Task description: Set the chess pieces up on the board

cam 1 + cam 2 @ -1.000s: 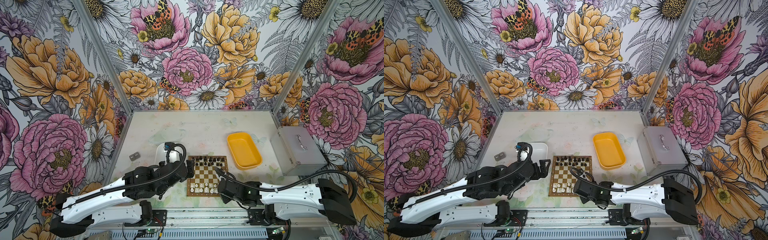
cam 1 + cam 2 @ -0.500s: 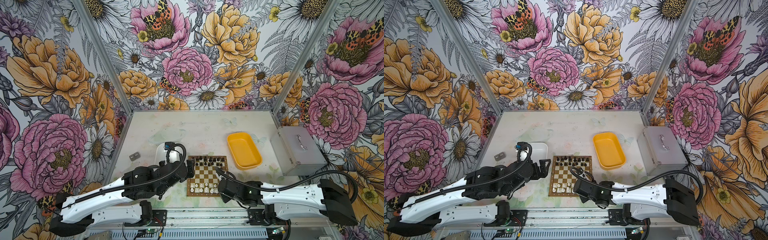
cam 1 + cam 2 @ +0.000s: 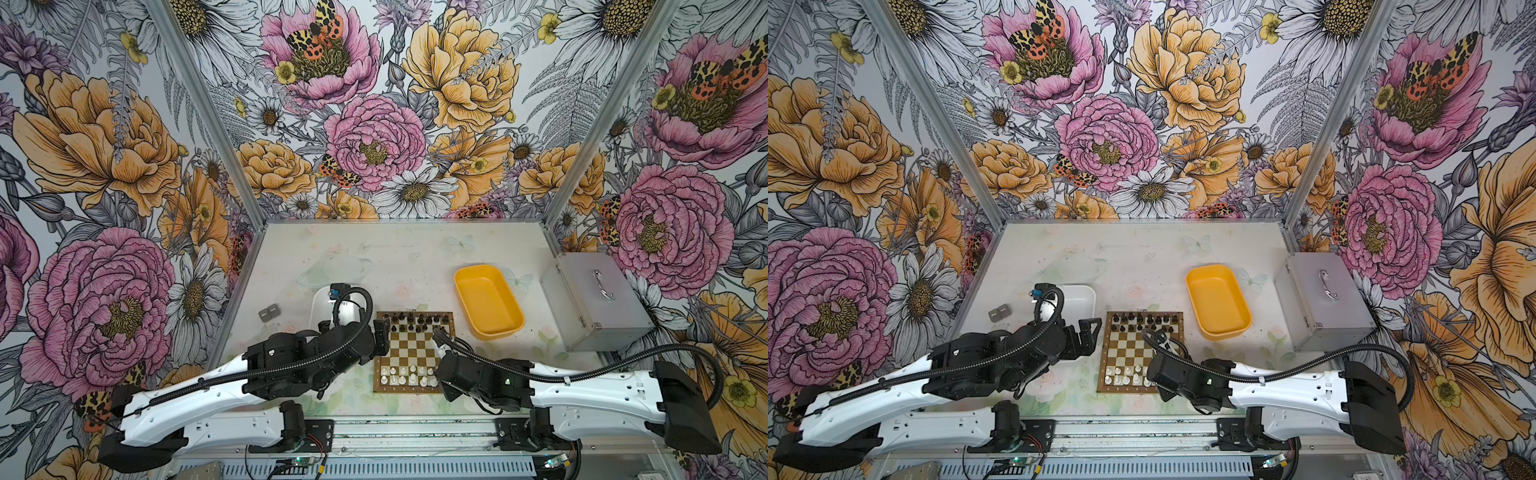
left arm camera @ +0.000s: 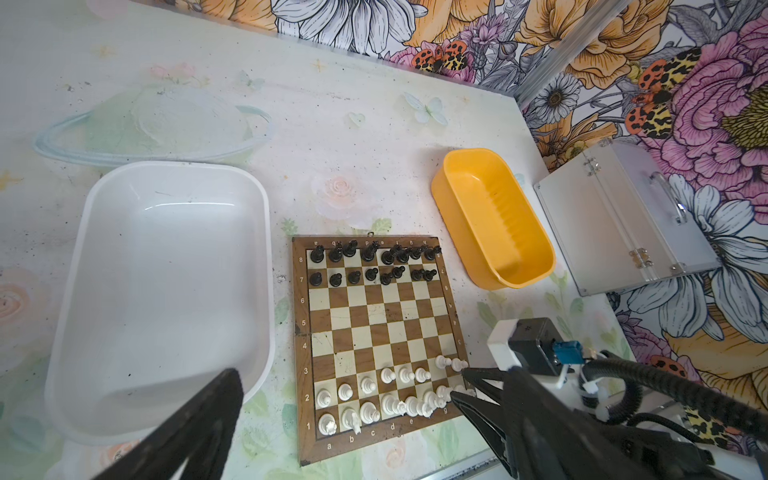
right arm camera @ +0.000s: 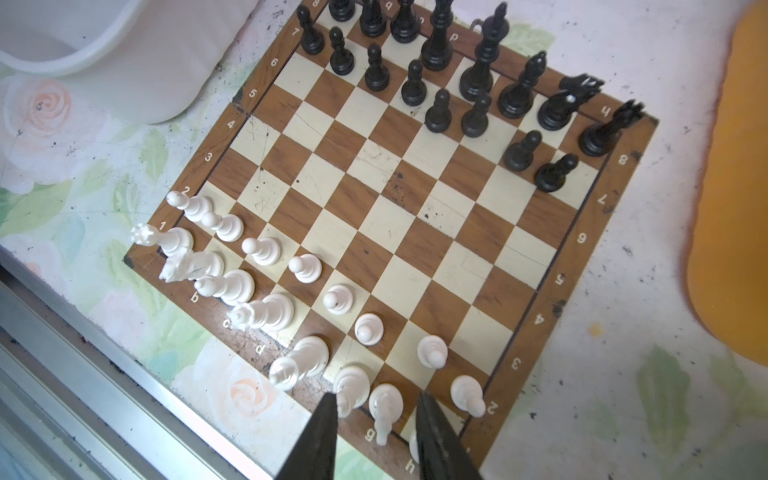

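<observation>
While right pincer [image 5: 377,397] stands apart astride white knight [image 5: 385,409] on near row of board [image 5: 415,232], mind your exit: finger could clip crowded white chess pieces [image 5: 266,251], toppling neighbours. Left pincer [image 3: 1091,337] wide apart, empty, hovering beside board's left edge.

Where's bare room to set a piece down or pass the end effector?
Free: the middle rows of the board between black pieces and white pieces; table between white tray and yellow tray. Crowded: white rows, where the right end effector hovers.
</observation>
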`<state>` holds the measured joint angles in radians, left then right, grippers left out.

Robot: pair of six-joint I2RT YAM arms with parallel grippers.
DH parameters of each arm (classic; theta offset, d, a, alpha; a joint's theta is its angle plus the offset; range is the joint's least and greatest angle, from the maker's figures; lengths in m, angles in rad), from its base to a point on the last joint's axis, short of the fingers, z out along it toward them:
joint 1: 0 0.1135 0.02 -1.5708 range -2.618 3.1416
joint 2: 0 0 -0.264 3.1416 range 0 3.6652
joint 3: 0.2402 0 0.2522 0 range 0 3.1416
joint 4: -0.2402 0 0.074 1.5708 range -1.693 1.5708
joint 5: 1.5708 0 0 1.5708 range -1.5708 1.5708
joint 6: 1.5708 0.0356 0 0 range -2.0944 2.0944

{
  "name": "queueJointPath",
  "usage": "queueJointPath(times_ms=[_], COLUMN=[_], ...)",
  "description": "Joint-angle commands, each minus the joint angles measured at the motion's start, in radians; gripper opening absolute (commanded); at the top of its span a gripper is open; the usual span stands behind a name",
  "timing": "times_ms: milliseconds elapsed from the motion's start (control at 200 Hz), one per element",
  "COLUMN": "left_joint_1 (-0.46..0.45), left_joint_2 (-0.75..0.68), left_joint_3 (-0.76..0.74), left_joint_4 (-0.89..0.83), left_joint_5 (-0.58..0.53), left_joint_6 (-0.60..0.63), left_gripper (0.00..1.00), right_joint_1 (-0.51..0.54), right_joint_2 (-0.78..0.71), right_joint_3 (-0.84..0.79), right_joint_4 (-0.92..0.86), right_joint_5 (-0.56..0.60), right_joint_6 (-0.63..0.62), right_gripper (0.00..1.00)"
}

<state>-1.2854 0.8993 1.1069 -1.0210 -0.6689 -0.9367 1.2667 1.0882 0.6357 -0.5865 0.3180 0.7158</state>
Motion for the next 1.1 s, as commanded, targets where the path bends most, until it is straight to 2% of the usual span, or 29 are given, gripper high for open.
queueJointPath(times_ms=[0,25,85,105,230,350,520,600,736,896,1096], left_joint_1=[-0.006,-0.006,-0.006,-0.006,0.029,0.15,0.33,0.415,0.534,0.666,0.841], left_joint_2=[0.002,0.003,-0.005,-0.011,-0.064,-0.132,-0.254,-0.304,-0.372,-0.408,-0.377], left_joint_3=[0.029,0.034,0.044,0.045,0.049,0.015,-0.139,-0.219,-0.335,-0.455,-0.562], left_joint_4=[0.002,0.0,-0.001,-0.001,-0.001,0.003,0.096,0.189,0.35,0.561,0.685], left_joint_5=[-0.054,-0.064,-0.105,-0.119,-0.196,-0.212,-0.308,-0.298,-0.297,-0.205,-0.105], left_joint_6=[0.032,0.039,0.062,0.07,0.14,0.204,0.326,0.418,0.53,0.678,0.685], left_gripper=[0.99,0.99,0.99,0.99,0.99,0.99,0.99,0.99,0.99,0.99,0.99], right_joint_1=[0.008,0.008,0.006,0.004,-0.038,-0.109,-0.219,-0.259,-0.345,-0.39,-0.443], right_joint_2=[-0.07,-0.088,-0.129,-0.14,-0.183,-0.232,-0.388,-0.467,-0.57,-0.611,-0.548], right_joint_3=[0.118,0.158,0.241,0.27,0.443,0.536,0.438,0.368,0.263,0.214,0.199], right_joint_4=[-0.073,-0.099,-0.154,-0.175,-0.301,-0.381,-0.395,-0.389,-0.352,-0.32,-0.236], right_joint_5=[0.067,0.086,0.13,0.15,0.238,0.342,0.525,0.581,0.555,0.594,0.579], right_joint_6=[-0.056,-0.076,-0.137,-0.156,-0.267,-0.328,-0.396,-0.403,-0.38,-0.37,-0.441], right_gripper=[0.44,0.49,0.95,0.99,1.0,1.0,1.0,0.99,1.0,1.0,1.0])
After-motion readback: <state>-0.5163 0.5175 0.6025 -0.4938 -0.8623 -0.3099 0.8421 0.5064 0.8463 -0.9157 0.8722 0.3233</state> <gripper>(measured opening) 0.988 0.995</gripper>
